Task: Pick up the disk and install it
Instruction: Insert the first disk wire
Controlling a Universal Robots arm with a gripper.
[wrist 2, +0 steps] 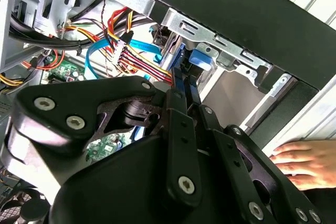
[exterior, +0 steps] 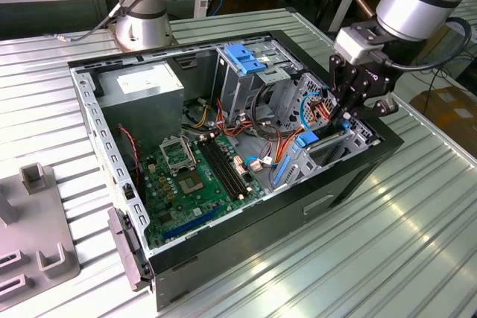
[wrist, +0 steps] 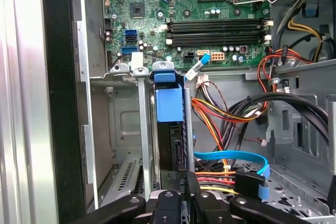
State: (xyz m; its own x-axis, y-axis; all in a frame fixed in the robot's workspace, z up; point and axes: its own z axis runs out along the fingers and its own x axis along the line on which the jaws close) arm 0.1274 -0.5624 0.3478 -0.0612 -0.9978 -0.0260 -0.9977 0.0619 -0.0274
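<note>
The disk (wrist: pixel 172 145) stands on edge in the grey drive bay at the front corner of the open computer case (exterior: pixel 358 176). Its dark edge and bright blue carrier end (wrist: pixel 169 106) face the first wrist view. In the exterior view its blue rail (exterior: pixel 304 139) shows just below my gripper (exterior: pixel 339 118), at the case's right side. My gripper (wrist: pixel 180 183) is shut on the disk's edge, and its black fingers (wrist 2: pixel 178 85) pinch the thin blue rail in the second wrist view. The rest of the disk is hidden inside the bay.
Red, orange and blue cables (wrist: pixel 226 166) crowd the space beside the bay. The motherboard (exterior: pixel 194 176) lies on the case floor, near a drive cage with a blue bracket (exterior: pixel 242 57). A person's hand (wrist 2: pixel 304 161) rests outside the case. A second arm's base (exterior: pixel 145 27) stands behind.
</note>
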